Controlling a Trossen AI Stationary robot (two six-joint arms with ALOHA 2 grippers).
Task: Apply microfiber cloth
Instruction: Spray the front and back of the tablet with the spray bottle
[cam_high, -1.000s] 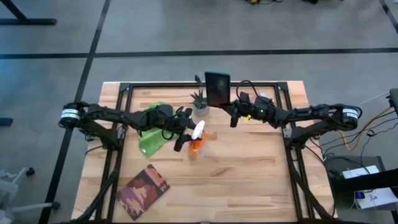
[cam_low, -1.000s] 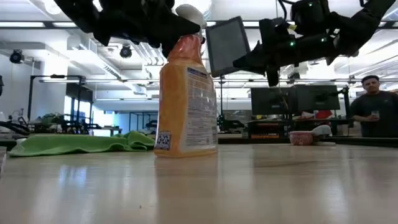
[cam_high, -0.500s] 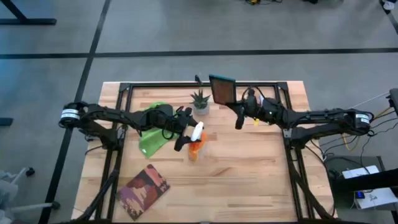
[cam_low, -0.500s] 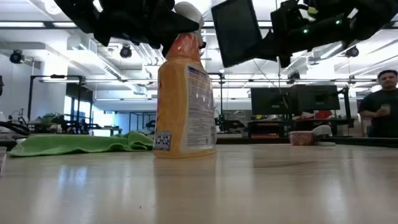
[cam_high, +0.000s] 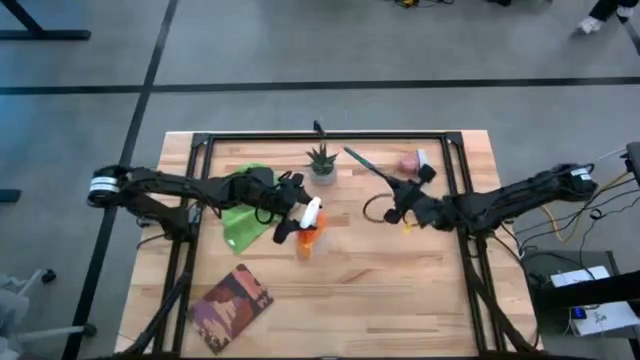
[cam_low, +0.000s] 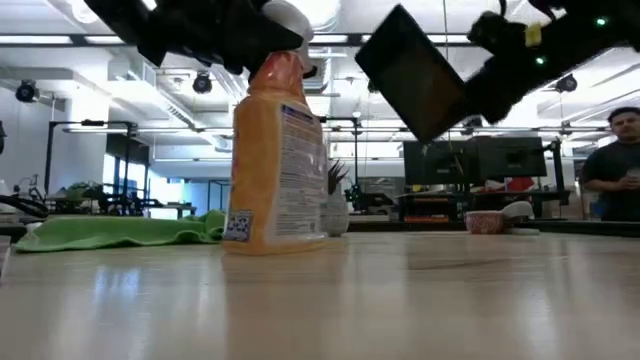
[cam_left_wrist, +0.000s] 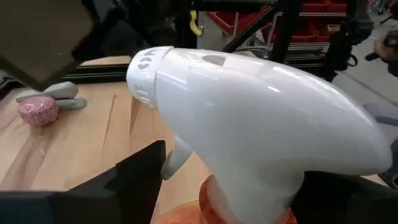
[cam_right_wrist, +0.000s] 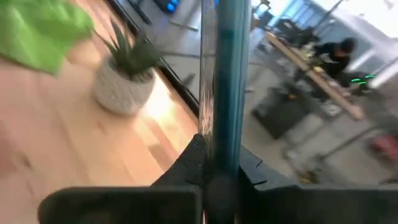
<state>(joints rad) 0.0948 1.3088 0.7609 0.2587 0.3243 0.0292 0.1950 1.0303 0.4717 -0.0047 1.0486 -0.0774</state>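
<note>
Microfiber cloth (cam_high: 238, 215): lime-green, soft, rumpled; lies flat on the counter (cam_high: 400, 290) under the left arm, long axis running toward the counter's near edge, well apart from the right arm.

Left claw (cam_high: 290, 222): pinching the white head of the orange spray bottle (cam_high: 306, 236), glossy plastic, just beside the cloth; the nearer arm.

Right claw (cam_high: 397, 192): pinching a dark flat tablet (cam_low: 412, 72), rigid, tilted, aloft.

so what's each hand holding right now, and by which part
Right hand grips the tablet by one edge, lifted off the table. Left hand clamps the spray bottle around its neck.
</note>
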